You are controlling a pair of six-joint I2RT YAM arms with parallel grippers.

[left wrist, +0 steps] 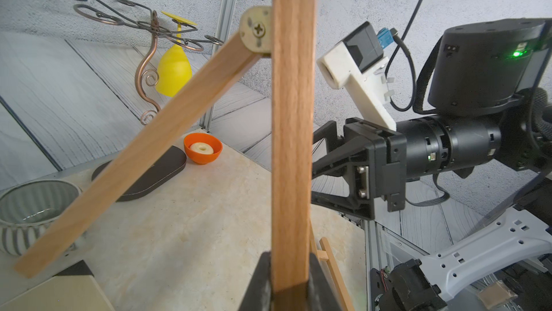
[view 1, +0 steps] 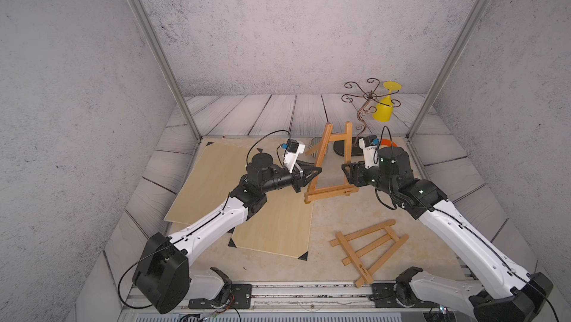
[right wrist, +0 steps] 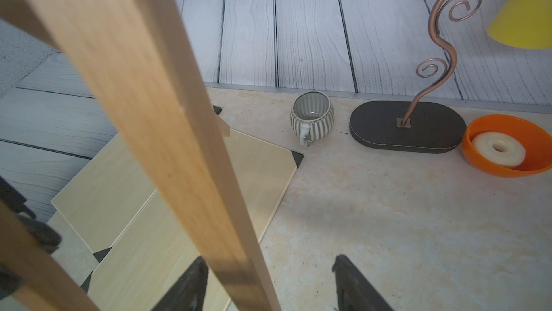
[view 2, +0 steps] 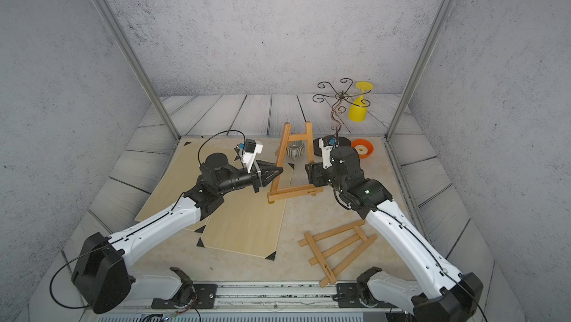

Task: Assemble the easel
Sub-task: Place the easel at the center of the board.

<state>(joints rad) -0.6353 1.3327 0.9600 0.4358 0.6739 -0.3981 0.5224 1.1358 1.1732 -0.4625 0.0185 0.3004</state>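
Observation:
A small wooden easel (view 1: 332, 192) (view 2: 295, 192) is held upright in the air above mid-table. My left gripper (view 1: 318, 170) (left wrist: 289, 279) is shut on its left front leg (left wrist: 292, 145). The hinged rear leg (left wrist: 149, 145) swings out behind, toward the back of the table. My right gripper (view 1: 343, 167) (right wrist: 268, 282) is open around the right front leg (right wrist: 155, 115). That leg lies close to one finger, with a wide gap to the other. A second easel (view 1: 367, 247) (view 2: 338, 249) lies flat near the front right.
Two pale boards (view 1: 216, 175) (view 1: 278, 227) with black corners overlap under my left arm. At the back stand a striped mug (view 2: 295, 150), a wire stand (view 1: 363, 110) holding a yellow glass (view 1: 383, 110), and an orange bowl (view 2: 362, 148) with a white ring in it.

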